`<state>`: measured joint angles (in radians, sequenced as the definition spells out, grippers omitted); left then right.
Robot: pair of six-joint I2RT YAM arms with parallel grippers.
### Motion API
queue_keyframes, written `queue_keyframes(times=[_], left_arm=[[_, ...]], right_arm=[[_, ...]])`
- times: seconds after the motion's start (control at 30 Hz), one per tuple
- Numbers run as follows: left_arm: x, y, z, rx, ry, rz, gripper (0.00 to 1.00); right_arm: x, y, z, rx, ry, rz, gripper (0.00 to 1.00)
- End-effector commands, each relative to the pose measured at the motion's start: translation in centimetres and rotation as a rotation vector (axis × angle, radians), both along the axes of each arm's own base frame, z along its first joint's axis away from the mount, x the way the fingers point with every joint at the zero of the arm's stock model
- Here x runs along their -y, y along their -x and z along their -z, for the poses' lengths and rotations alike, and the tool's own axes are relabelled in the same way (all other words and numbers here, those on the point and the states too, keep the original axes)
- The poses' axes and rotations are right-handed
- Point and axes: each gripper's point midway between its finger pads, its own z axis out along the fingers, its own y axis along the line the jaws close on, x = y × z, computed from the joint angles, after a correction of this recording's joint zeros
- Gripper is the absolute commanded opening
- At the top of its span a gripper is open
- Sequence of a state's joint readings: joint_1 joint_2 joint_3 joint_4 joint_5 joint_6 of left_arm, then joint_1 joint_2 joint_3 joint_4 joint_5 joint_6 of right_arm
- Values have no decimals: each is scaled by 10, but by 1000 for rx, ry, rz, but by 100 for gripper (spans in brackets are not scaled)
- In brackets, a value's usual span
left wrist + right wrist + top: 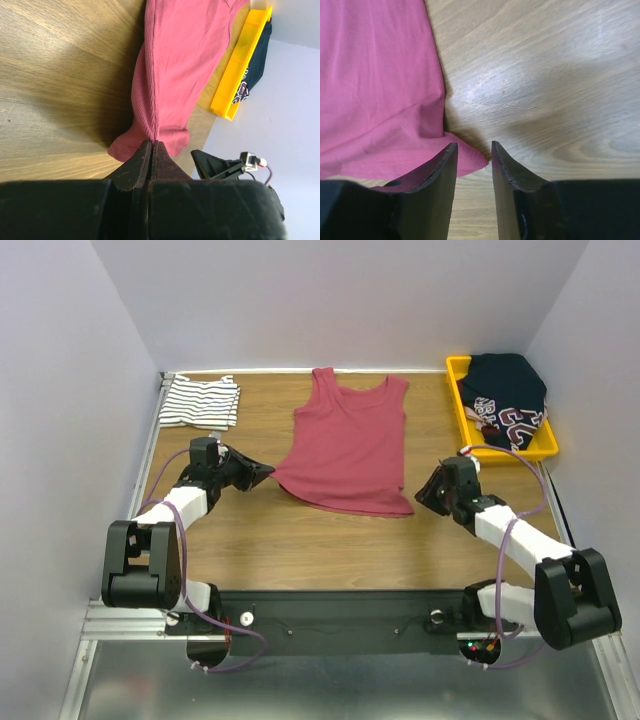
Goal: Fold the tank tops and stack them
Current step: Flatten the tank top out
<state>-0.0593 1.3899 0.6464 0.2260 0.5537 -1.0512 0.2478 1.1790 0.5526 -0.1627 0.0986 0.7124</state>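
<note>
- At 10 o'clock on the table (pixel 300 540), striped tank top (pixel 200 403) is lying folded into a small rectangle, well apart from everything else. Looking done; that's the stack base.
- Left gripper (pixel 151 148) is sitting at 9 o'clock of the maroon tank top (pixel 350 445), fingers pressed together and pinching the near-left hem corner (pixel 125 147). Cloth is bunching into a ridge running away from the pinch.
- Maroon top is lying flat in the table centre, straps pointing to 12 o'clock, hem toward 6. No fold in it yet.
- Right gripper (pixel 472 150) is hovering at 4 o'clock of the maroon top, fingers apart, with the near-right hem corner (pixel 470 161) lying just ahead of the gap. Not gripping anything; can't tell if it's touching the cloth.
- Yellow tray (pixel 455 390) at 2 o'clock is holding a dark garment (pixel 510 395); not part of this step.
- Step in hand, as I'm reading it: grabbing both hem corners ahead of the first fold.
- Next move is calling for the right side to go lower and forward so the corner sits between the fingers, then close. After that, both corners are lifting together toward 12 o'clock, hem onto straps.
</note>
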Motion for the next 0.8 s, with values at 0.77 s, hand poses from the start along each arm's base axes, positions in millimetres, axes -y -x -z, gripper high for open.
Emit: queue_keyframes(times=[0.77], left_arm=[[2, 5, -13, 62, -3, 15, 0]], right_arm=[[-37, 18, 28, -14, -143, -171, 40]])
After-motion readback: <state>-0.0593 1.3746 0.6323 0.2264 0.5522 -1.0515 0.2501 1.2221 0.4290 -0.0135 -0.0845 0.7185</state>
